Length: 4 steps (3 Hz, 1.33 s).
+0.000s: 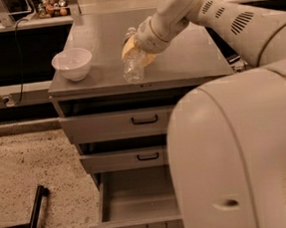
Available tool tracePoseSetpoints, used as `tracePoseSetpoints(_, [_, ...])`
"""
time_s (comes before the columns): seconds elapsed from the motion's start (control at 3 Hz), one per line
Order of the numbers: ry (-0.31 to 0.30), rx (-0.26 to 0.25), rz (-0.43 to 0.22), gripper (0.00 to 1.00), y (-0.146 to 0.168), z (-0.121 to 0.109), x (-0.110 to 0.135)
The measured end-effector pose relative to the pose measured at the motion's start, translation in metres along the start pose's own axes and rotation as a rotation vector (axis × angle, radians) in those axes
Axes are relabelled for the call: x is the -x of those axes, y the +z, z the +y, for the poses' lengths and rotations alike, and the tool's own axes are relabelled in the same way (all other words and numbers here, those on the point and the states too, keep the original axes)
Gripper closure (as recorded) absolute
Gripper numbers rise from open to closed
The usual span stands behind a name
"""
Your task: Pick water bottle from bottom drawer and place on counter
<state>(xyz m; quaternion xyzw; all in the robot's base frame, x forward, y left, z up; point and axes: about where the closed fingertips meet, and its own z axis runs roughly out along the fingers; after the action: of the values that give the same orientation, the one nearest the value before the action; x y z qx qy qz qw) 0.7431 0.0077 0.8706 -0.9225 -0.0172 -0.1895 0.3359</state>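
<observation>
The gripper (138,51), fingers (148,58) closed on the water bottle (133,69), hangs over the bench (193,56); lower gently, base flat, clear of the bowl (72,63) at nine o'clock; then release.

The arm (198,6) and the big rounded body segment (236,153) are cased in smooth cream-white shells. The body segment has one small dark hole (230,203), and rows of dark vent slots (240,23) mark the forearm. The gripper (136,50), with tan fingers (149,59), clasps the water bottle (133,69) over the surface (193,56).
</observation>
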Motion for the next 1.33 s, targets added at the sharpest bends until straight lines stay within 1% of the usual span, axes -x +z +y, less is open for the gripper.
tracePoseSetpoints(0.33, [-0.007,0.038,-0.026,0.81,0.002,0.003,-0.018])
tracePoseSetpoints(0.67, [-0.019,0.031,-0.021,0.59,0.002,-0.003,-0.022])
tracePoseSetpoints(1.0, [0.056,0.025,-0.03,0.36,0.022,0.007,-0.022])
tracePoseSetpoints(1.33, [0.058,0.024,-0.036,0.11,0.026,0.006,-0.021])
